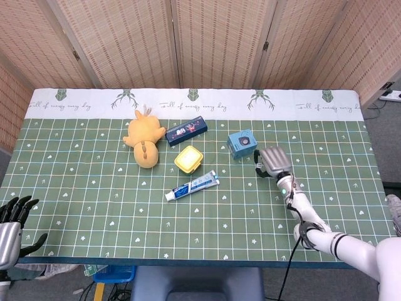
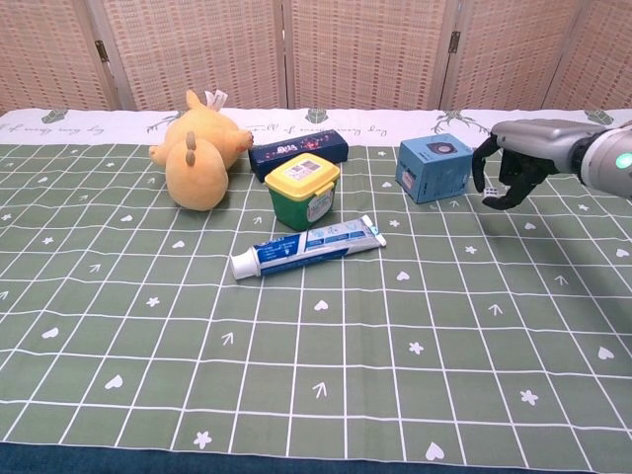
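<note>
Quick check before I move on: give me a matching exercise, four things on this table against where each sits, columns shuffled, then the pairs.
Things:
1 blue box
2 toothpaste tube
3 plush duck
4 right hand

Places:
A farthest left of the things on the cloth
B lying in front of the yellow-lidded jar
C hovering just right of the blue box
D right of the dark blue carton

Pairs: 1-D, 2-B, 3-A, 4-C
</note>
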{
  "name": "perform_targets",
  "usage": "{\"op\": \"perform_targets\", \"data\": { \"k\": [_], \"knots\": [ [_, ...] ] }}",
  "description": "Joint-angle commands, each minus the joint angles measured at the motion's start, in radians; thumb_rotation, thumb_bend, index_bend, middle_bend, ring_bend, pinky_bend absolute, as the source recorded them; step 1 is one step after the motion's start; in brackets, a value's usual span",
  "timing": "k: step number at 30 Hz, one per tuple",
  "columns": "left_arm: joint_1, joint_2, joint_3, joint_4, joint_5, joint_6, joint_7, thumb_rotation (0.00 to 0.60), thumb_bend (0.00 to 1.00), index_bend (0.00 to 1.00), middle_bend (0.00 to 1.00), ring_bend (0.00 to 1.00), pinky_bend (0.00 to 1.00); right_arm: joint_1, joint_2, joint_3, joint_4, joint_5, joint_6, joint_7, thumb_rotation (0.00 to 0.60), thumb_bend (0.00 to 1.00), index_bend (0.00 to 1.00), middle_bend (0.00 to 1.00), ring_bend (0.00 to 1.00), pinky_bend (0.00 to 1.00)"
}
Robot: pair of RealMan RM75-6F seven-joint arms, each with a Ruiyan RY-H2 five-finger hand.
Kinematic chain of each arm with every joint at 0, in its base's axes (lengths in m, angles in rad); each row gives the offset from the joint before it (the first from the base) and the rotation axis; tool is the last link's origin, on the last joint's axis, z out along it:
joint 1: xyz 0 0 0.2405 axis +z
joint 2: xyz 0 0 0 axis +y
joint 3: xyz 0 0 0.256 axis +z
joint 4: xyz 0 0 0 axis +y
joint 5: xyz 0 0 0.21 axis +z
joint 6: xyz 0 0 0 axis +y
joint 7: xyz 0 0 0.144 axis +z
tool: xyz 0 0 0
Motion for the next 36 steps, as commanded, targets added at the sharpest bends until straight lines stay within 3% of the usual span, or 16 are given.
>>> {"op": "perform_targets", "data": {
  "k": [1, 8, 12, 14, 15, 17, 18, 19, 20, 27, 36],
  "knots": [
    [0.001, 0.002, 0.001, -0.004, 0.004, 0.004, 0.001, 0.600, 0.24, 0.19, 0.15, 0.10, 0.16, -0.073, 0.148, -0.053, -0.192, -0.126, 0.067, 0.079, 0.600, 0.34, 0.61, 1.00, 1.00, 0.99],
    [0.007, 0.006, 0.004, -0.008, 0.011, 0.014, -0.001, 0.600, 0.24, 0.19, 0.15, 0.10, 0.16, -0.122, 0.263, -0.102, -0.319, -0.197, 0.090, 0.127, 0.600, 0.35, 0.61, 1.00, 1.00, 0.99],
    [0.007, 0.006, 0.006, -0.012, 0.020, 0.016, 0.002, 0.600, 0.24, 0.19, 0.15, 0.10, 0.16, -0.168, 0.194, -0.077, -0.263, -0.325, 0.277, 0.230, 0.600, 0.36, 0.61, 1.00, 1.00, 0.99],
    [0.008, 0.009, 0.004, -0.017, 0.024, 0.022, 0.006, 0.600, 0.24, 0.19, 0.15, 0.10, 0.16, -0.204, 0.115, -0.043, -0.191, -0.448, 0.484, 0.386, 0.600, 0.36, 0.60, 1.00, 1.00, 0.99],
    [0.008, 0.010, 0.003, -0.018, 0.025, 0.023, 0.005, 0.600, 0.24, 0.19, 0.15, 0.10, 0.16, -0.208, 0.094, -0.040, -0.161, -0.480, 0.528, 0.429, 0.600, 0.36, 0.57, 0.99, 1.00, 0.99],
    [0.009, 0.011, 0.002, -0.021, 0.024, 0.026, 0.003, 0.600, 0.24, 0.19, 0.15, 0.10, 0.16, -0.213, 0.073, -0.037, -0.124, -0.505, 0.570, 0.466, 0.600, 0.35, 0.38, 0.97, 1.00, 0.99],
    [0.010, 0.011, 0.002, -0.020, 0.024, 0.027, 0.003, 0.600, 0.24, 0.19, 0.15, 0.10, 0.16, -0.214, 0.071, -0.037, -0.116, -0.515, 0.581, 0.470, 0.600, 0.34, 0.19, 0.96, 1.00, 0.99],
    [0.010, 0.011, 0.002, -0.020, 0.024, 0.027, 0.002, 0.600, 0.24, 0.19, 0.15, 0.10, 0.16, -0.214, 0.070, -0.037, -0.114, -0.520, 0.588, 0.474, 0.600, 0.33, 0.07, 0.94, 1.00, 0.99],
    [0.011, 0.010, 0.004, -0.019, 0.023, 0.025, 0.001, 0.600, 0.24, 0.19, 0.15, 0.10, 0.16, -0.216, 0.069, -0.036, -0.110, -0.523, 0.595, 0.477, 0.600, 0.33, 0.02, 0.93, 1.00, 0.99],
    [0.011, 0.012, 0.006, -0.015, 0.018, 0.019, -0.006, 0.600, 0.24, 0.19, 0.15, 0.10, 0.16, -0.224, 0.100, -0.055, -0.119, -0.507, 0.554, 0.437, 0.600, 0.33, 0.00, 0.91, 1.00, 0.99],
    [0.011, 0.014, 0.005, -0.011, 0.010, 0.011, -0.007, 0.600, 0.24, 0.19, 0.15, 0.10, 0.16, -0.262, 0.264, -0.082, -0.279, -0.415, 0.456, 0.278, 0.600, 0.33, 0.00, 0.90, 1.00, 0.99]
  ]
}}
